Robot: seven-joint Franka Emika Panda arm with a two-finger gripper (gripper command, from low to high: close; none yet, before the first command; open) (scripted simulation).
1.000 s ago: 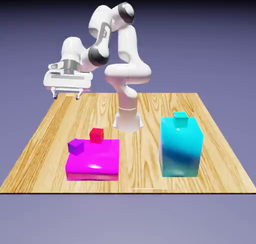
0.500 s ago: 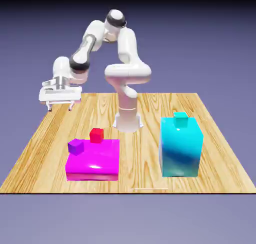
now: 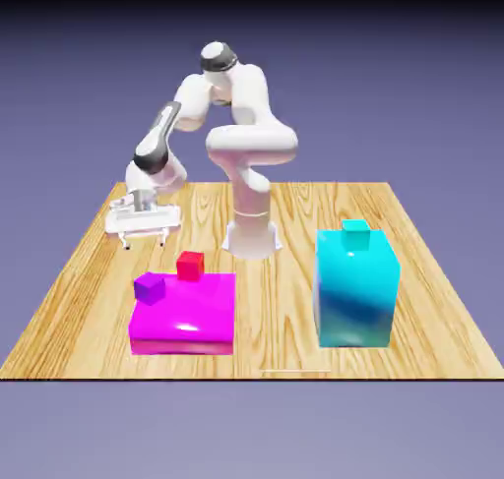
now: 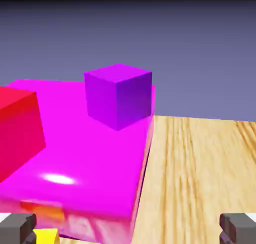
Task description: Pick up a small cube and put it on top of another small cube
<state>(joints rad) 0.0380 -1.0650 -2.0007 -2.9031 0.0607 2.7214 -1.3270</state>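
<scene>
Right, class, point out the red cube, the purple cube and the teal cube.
Red cube [image 3: 190, 267]: exterior view, front face.
Purple cube [image 4: 102, 99]: hand view, left side face.
Teal cube [image 3: 355, 240]: exterior view, front face.

Kind of place: it is a simulated robot test scene, made by computer, similar to a small lab set-up
Backdrop: behind everything there is a plain blue-violet colour [image 3: 413, 103], which becomes black at the top
Table: one wooden board with strong grain [image 3: 285, 300]; in the hand view it lies to the right of the blocks, ahead of the hand
Blocks: very simple shapes in pure bright colours, a magenta block [image 4: 90, 153] ahead of the hand, and a cyan block [image 3: 356, 295]
Robot: a white arm [image 3: 251, 148] stands at this table
</scene>
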